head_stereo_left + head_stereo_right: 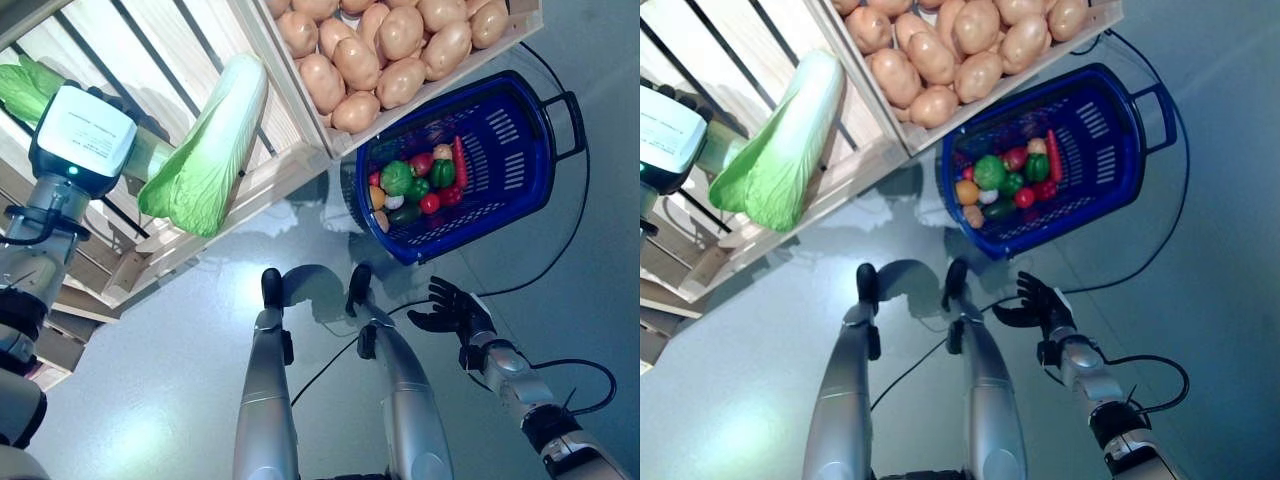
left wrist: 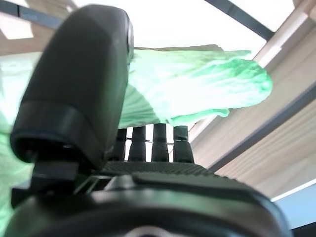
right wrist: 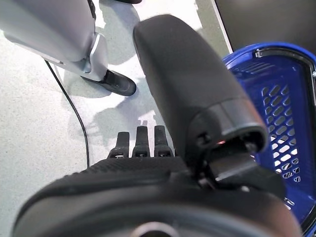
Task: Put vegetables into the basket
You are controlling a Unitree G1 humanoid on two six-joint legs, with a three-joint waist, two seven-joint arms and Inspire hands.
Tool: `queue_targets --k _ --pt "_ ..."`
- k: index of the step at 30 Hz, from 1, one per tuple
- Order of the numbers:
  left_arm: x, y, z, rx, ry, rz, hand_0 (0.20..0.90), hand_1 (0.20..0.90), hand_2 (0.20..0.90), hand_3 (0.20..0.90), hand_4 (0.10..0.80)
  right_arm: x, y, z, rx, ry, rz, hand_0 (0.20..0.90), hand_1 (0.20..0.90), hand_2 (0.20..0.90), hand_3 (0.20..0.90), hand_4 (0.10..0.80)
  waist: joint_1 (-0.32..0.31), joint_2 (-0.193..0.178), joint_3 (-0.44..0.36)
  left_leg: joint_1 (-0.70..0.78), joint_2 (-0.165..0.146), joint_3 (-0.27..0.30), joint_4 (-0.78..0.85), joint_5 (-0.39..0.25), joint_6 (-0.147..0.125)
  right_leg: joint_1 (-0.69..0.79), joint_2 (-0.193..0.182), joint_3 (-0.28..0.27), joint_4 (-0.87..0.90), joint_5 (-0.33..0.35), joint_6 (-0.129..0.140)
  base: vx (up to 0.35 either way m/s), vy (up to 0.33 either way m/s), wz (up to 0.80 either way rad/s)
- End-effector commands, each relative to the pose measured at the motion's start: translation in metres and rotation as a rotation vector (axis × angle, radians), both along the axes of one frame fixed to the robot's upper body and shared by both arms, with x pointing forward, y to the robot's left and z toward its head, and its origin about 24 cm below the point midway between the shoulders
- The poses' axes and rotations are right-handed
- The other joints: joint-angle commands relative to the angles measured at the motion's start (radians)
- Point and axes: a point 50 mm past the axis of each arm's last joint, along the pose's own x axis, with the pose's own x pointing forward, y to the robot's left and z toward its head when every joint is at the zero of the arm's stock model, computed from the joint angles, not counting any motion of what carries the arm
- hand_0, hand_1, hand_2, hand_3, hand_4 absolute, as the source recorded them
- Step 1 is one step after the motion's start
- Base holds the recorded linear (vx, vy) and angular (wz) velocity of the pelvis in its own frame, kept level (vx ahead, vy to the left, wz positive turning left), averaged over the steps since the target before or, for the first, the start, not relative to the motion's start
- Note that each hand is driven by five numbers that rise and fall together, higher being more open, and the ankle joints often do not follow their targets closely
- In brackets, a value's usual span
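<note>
Right now I am holding a big cabbage (image 1: 205, 150) in my left hand (image 2: 74, 94), fingers curled around its middle, up at the upper left of the frame in the wooden crate (image 1: 270, 175). It looks floppy and leafy, so I think gripping it round the middle is best. My right hand (image 1: 452, 310) is hanging open, holding nothing, below the blue basket (image 1: 530, 150).

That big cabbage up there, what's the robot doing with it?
The robot's left hand is closed round a napa cabbage, gripping it where it lies in the wooden crate. A blue basket on the floor already holds small vegetables. Potatoes fill a crate above it. The right hand hangs open and empty near the basket.
</note>
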Motion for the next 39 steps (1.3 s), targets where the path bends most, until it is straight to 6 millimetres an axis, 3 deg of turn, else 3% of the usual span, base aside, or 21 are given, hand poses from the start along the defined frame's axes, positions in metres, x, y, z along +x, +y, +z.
queue_targets --k 1,9,18,24,29,31,34,39 --pt "-0.010 0.003 0.050 -0.058 -0.275 -0.029 0.300 0.300 0.300 0.300 0.400 -0.022 -0.037 0.003 -0.023 -0.024 -0.120 0.900 0.900 0.900 0.900 0.800 -0.003 0.030 0.000 0.028 0.000 -0.017 -0.020 0.014 -0.031 0.122 -0.077 0.023 0.025 -0.072 0.091 0.037 -0.052 0.00" --pt "-0.021 0.009 0.040 -0.174 -0.326 -0.087 0.300 0.300 0.300 0.300 0.400 -0.030 -0.036 -0.008 0.009 0.006 -0.134 0.900 0.900 0.900 0.900 0.800 0.016 0.045 0.000 0.185 -0.014 -0.014 -0.128 0.042 -0.042 0.291 -0.075 -0.012 -0.108 -0.043 0.101 0.058 -0.033 0.02" --pt "-0.032 0.013 0.013 -0.285 -0.312 -0.096 0.300 0.300 0.300 0.300 0.400 -0.039 -0.039 -0.018 0.017 0.040 -0.164 0.900 0.900 0.900 0.900 0.800 0.037 0.081 -0.002 0.365 -0.017 -0.002 -0.268 0.083 -0.057 0.478 -0.087 -0.052 -0.241 -0.012 0.114 0.075 -0.017 0.03" --pt "-0.047 0.022 -0.015 -0.436 -0.315 -0.068 0.300 0.300 0.300 0.300 0.400 -0.054 -0.046 -0.028 0.037 0.065 -0.218 0.900 0.900 0.900 0.900 0.800 0.059 0.110 -0.058 0.457 -0.019 -0.001 -0.349 0.094 -0.061 0.574 -0.093 -0.083 -0.304 -0.006 0.123 0.106 -0.022 0.08" --pt "-0.059 0.017 -0.047 -0.825 -0.347 -0.179 0.300 0.300 0.300 0.300 0.400 -0.062 -0.042 -0.029 0.080 0.027 -0.212 0.900 0.900 0.900 0.900 0.800 0.074 0.112 -0.095 0.526 -0.017 -0.006 -0.388 0.095 -0.062 0.654 -0.087 -0.099 -0.342 -0.011 0.125 0.087 -0.059 0.12" --pt "-0.059 -0.005 -0.073 -1.128 -0.299 -0.297 0.300 0.300 0.300 0.300 0.400 -0.066 -0.031 -0.024 0.130 -0.034 -0.184 0.900 0.900 0.900 0.900 0.800 0.083 0.107 -0.116 0.560 -0.018 -0.014 -0.386 0.084 -0.059 0.691 -0.085 -0.108 -0.345 -0.020 0.122 0.106 -0.087 0.12" --pt "-0.062 -0.030 -0.099 -1.409 -0.208 -0.402 0.300 0.300 0.300 0.300 0.400 -0.070 -0.018 -0.019 0.190 -0.092 -0.149 0.900 0.900 0.900 0.900 0.800 0.090 0.100 -0.142 0.591 -0.018 -0.021 -0.390 0.079 -0.054 0.728 -0.081 -0.109 -0.353 -0.021 0.123 0.111 -0.057 0.16" --pt "-0.065 -0.075 -0.125 -1.778 0.006 -0.573 0.300 0.300 0.300 0.300 0.400 -0.067 -0.005 0.003 0.254 -0.198 -0.076 0.900 0.900 0.900 0.900 0.800 0.088 0.099 -0.206 0.653 -0.013 -0.023 -0.423 0.081 -0.050 0.785 -0.072 -0.102 -0.379 -0.012 0.124 0.137 -0.016 0.07"
